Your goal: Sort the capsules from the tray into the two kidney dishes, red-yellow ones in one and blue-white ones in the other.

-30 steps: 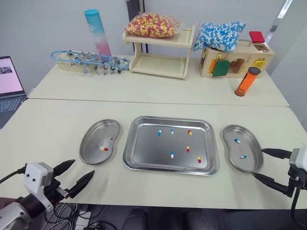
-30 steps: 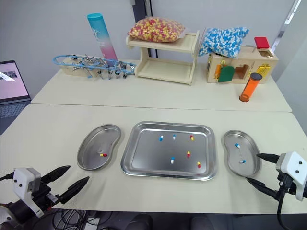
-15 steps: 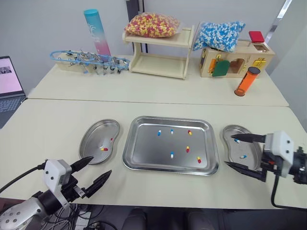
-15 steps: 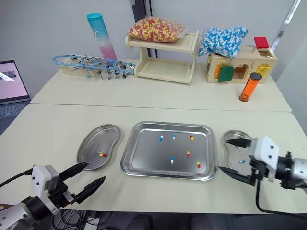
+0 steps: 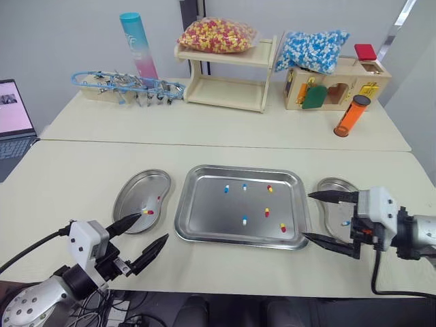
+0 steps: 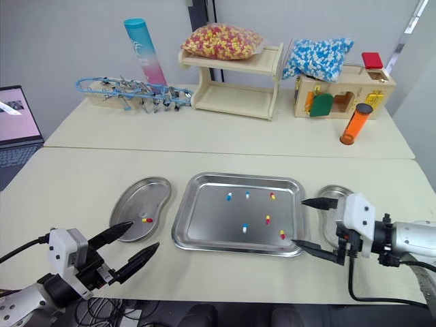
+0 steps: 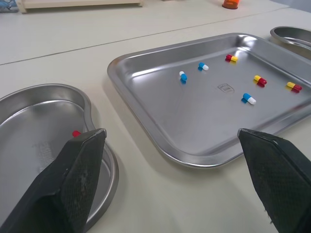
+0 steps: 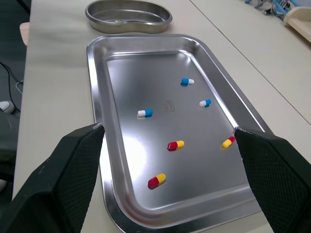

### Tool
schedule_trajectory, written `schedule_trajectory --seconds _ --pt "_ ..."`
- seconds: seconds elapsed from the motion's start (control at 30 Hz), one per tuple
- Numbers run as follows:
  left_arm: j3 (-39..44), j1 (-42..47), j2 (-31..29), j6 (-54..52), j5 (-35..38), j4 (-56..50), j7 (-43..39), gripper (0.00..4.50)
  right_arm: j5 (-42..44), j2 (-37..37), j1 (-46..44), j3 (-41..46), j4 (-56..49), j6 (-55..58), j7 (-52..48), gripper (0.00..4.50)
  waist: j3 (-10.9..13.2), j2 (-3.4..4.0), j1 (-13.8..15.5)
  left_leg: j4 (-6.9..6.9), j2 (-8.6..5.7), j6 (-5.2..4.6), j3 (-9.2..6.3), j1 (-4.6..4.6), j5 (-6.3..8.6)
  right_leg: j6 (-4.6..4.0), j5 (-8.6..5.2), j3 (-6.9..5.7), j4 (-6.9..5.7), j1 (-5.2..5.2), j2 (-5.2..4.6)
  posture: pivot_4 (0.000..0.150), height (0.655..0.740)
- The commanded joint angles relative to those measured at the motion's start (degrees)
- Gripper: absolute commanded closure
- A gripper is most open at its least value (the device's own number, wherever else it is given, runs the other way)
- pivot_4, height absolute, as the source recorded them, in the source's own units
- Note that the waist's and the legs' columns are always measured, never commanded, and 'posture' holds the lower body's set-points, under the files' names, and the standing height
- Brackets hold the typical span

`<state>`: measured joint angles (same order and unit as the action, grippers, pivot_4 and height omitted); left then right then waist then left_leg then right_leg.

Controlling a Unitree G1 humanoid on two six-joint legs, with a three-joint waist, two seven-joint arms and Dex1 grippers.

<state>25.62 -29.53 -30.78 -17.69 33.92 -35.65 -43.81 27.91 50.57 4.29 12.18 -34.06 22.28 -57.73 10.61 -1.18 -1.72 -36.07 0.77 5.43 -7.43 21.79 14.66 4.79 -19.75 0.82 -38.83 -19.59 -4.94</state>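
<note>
Hovering at the right rim of the tray, the right gripper is holding its fingers spread wide, pointing inward over the six loose capsules. Just ahead of it a red-yellow capsule is lying in the tray's near right corner, long axis roughly along the line between the fingertips, with the closest blue-white capsule further in. The left gripper, also spread, is hanging by the left kidney dish, so I am judging the right arm nearer.
</note>
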Motion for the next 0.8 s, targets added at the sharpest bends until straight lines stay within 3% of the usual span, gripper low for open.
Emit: schedule_trajectory --seconds 0.03,0.13,0.2,0.33,0.57,0.8 --pt "0.1 0.1 -0.1 -0.6 1.3 -1.7 0.9 0.01 -3.4 -1.1 -4.6 -6.1 -1.8 1.4 3.6 0.00 0.0 0.00 -0.1 0.00 0.00 0.00 0.01 0.00 0.00 0.00 0.00 0.01 0.00 0.00 0.00 0.150 0.7400" --pt "-0.4 0.3 -0.1 -0.6 1.0 -1.8 1.1 0.00 -5.5 -4.8 -10.2 -13.2 -0.5 2.5 6.0 0.19 0.0 0.01 -0.2 0.00 0.01 0.00 -0.01 -0.02 0.00 0.00 0.00 0.01 -0.03 -0.02 0.02 0.150 0.7400" --pt "-0.8 0.2 0.0 -0.7 1.0 -2.3 1.4 0.00 -8.0 -7.2 -13.2 -17.5 1.1 3.4 7.7 0.65 0.0 0.00 -0.1 0.00 0.01 0.00 -0.03 0.00 0.00 -0.01 0.00 -0.01 -0.02 -0.02 0.02 0.150 0.7400" --pt "-1.2 0.0 0.0 -0.9 1.0 -3.1 1.8 0.00 -12.9 -12.8 -18.8 -24.8 4.5 4.7 11.6 2.02 0.0 0.00 0.0 0.00 0.00 0.01 -0.03 0.05 0.00 0.00 0.00 -0.01 0.02 -0.06 0.02 0.150 0.7400" --pt "-2.2 0.1 -0.6 -0.9 0.4 -4.5 2.2 0.00 -22.2 -26.9 -29.7 -33.5 13.2 10.9 23.0 2.02 0.0 0.03 -0.2 0.02 0.00 0.01 -0.08 0.04 -0.01 -0.02 0.00 0.02 -0.11 -0.18 0.04 0.150 0.7400" --pt "-3.1 0.9 -0.9 -1.1 0.2 -4.7 2.3 0.00 -25.8 -34.1 -35.0 -36.4 20.8 16.5 27.2 2.02 0.0 0.04 -0.1 0.03 -0.01 0.02 -0.08 0.18 -0.01 -0.03 0.01 0.05 -0.13 -0.39 0.04 0.150 0.7400"
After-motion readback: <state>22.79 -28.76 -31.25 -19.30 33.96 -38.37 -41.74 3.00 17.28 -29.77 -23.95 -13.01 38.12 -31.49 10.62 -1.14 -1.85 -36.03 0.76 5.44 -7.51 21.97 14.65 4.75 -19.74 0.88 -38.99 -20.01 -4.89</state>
